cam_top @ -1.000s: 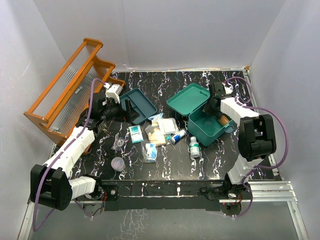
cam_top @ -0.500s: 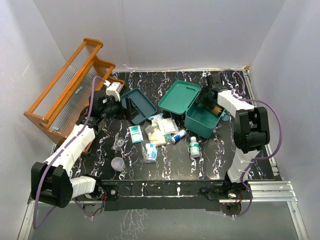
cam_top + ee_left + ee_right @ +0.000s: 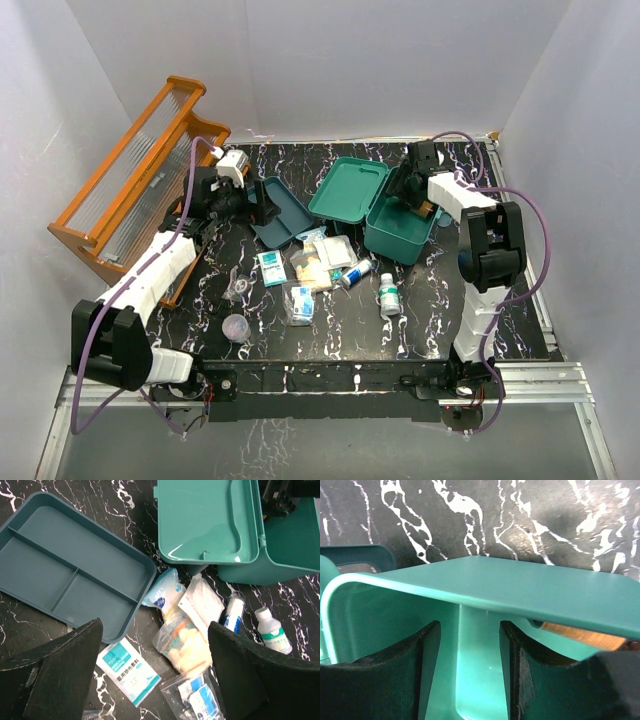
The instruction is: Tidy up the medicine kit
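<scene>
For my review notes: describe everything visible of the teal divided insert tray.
The insert tray is dark teal plastic with rounded corners, divided into one long and two shorter compartments, all empty. It lies open side up on the marbled table, beside the open medicine kit; a blue-white pouch meets one corner.

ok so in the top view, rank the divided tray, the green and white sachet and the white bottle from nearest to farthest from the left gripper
From the left gripper:
1. divided tray, right beside it.
2. green and white sachet, toward the near edge.
3. white bottle, farthest, off to the right.
</scene>
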